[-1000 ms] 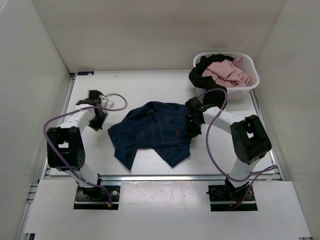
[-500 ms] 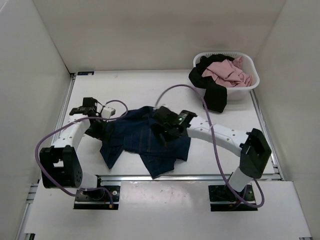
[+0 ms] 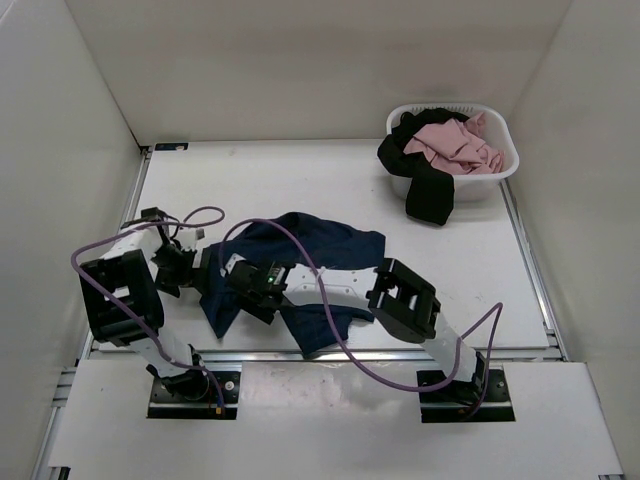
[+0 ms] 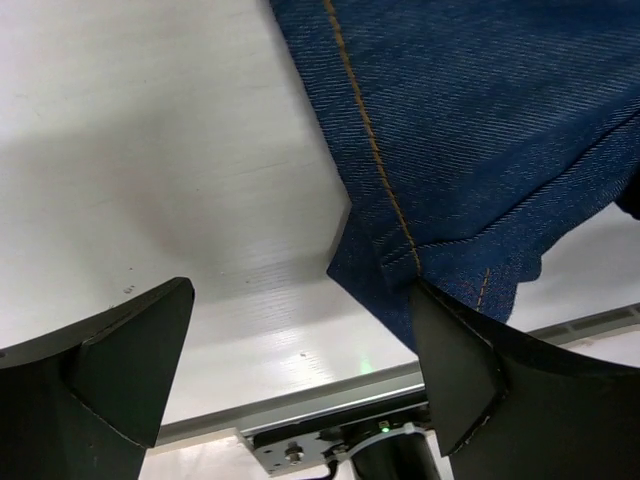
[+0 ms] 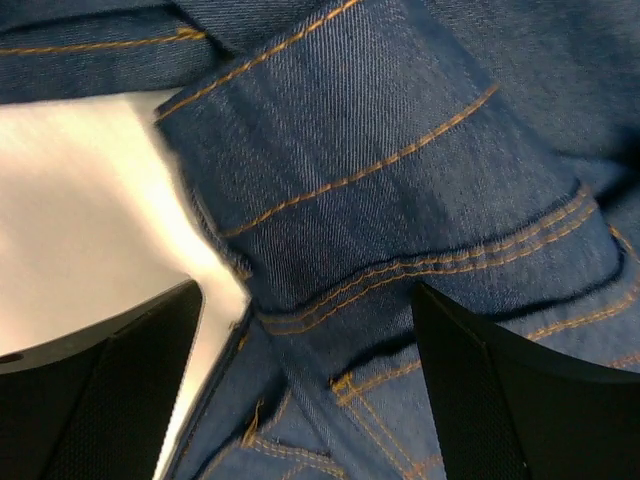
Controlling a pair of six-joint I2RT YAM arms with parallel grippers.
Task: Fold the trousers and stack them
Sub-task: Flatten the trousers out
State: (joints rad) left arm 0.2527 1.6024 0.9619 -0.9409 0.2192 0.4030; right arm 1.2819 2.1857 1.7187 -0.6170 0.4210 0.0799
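The dark navy blue denim trousers (image 3: 330, 250) with orange-brown stitching lie in a crumpled, unfolded heap on the white table (image 3: 300, 180), left of centre and towards its near edge, with one leg trailing nearest the arm bases. No fold is made yet. I judge this to be the opening step: getting hold of the cloth so that it can be spread flat.

The right gripper (image 3: 247, 285) reaches across to the heap's left part. In its wrist view its jaws stand wide apart above a stitched seam and a cuff-like edge of the denim (image 5: 400, 150), gripping nothing. The left gripper (image 3: 176, 266) sits low at the heap's left edge, its jaws also wide apart and empty, with a hemmed corner of the cloth (image 4: 480, 120) just beyond them.

Next, each gripper probably needs to close on an edge, then lift and draw the cloth out flat.

Well apart, at the far right, a white plastic basket (image 3: 505, 165) holds a pink garment (image 3: 455, 145), and a black garment (image 3: 430, 195) hangs over its rim.
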